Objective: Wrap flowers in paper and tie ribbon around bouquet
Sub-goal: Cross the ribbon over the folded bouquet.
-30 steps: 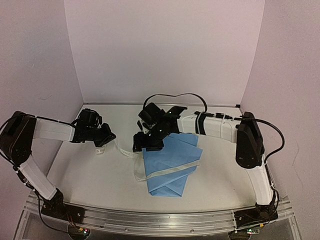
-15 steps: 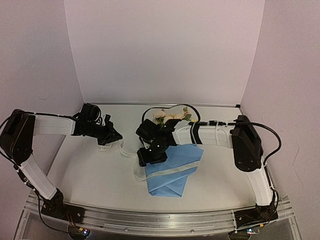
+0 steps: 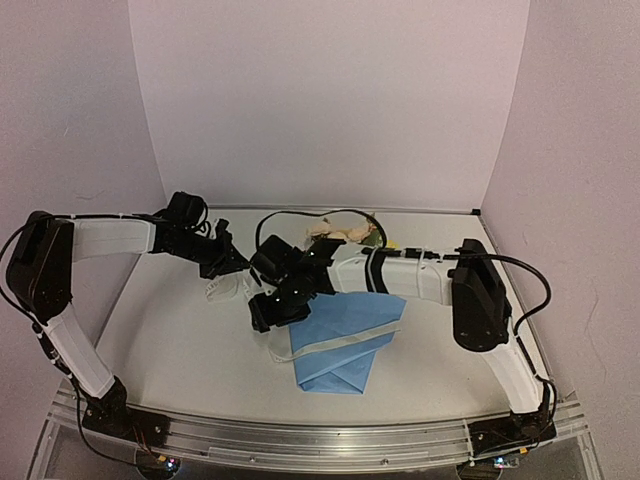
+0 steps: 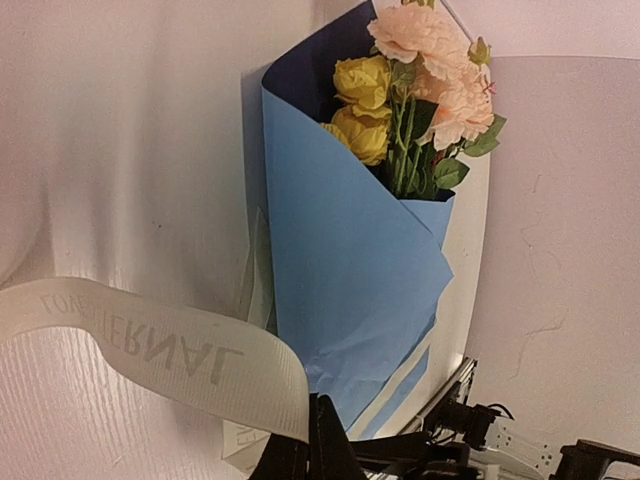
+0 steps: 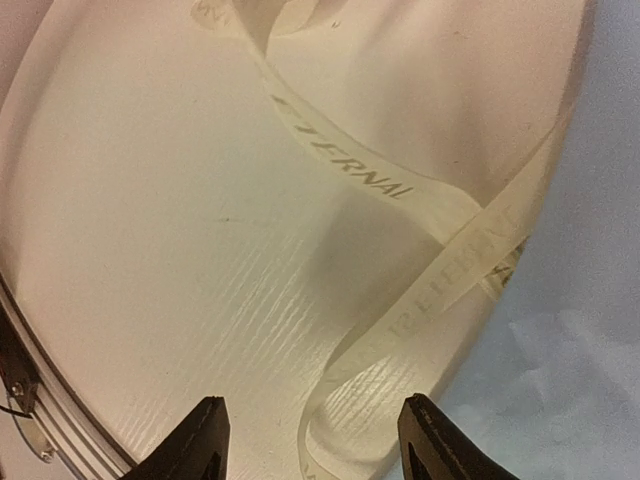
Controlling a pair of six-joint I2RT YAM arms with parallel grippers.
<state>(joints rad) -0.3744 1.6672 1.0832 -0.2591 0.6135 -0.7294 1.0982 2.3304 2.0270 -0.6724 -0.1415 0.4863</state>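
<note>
My left pincer (image 4: 318, 440) is clamped on the cream-white lettered ribbon (image 4: 150, 345). My right pincer (image 5: 318, 445) gapes over its loop at the light blue paper bouquet's (image 3: 345, 345) left edge, with white surface (image 3: 180, 345) stretching lower left

Light blue paper (image 4: 350, 270), navy inside; yellow and peach-pink flowers (image 4: 410, 90); cream lettered ribbon (image 4: 150, 350)

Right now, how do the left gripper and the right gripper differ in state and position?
The left gripper is shut on the ribbon; the right gripper is open, holding nothing. The left gripper sits apart from the bouquet; the right gripper hangs at its edge, over a loop of ribbon. Both are close to the same ribbon.
</note>
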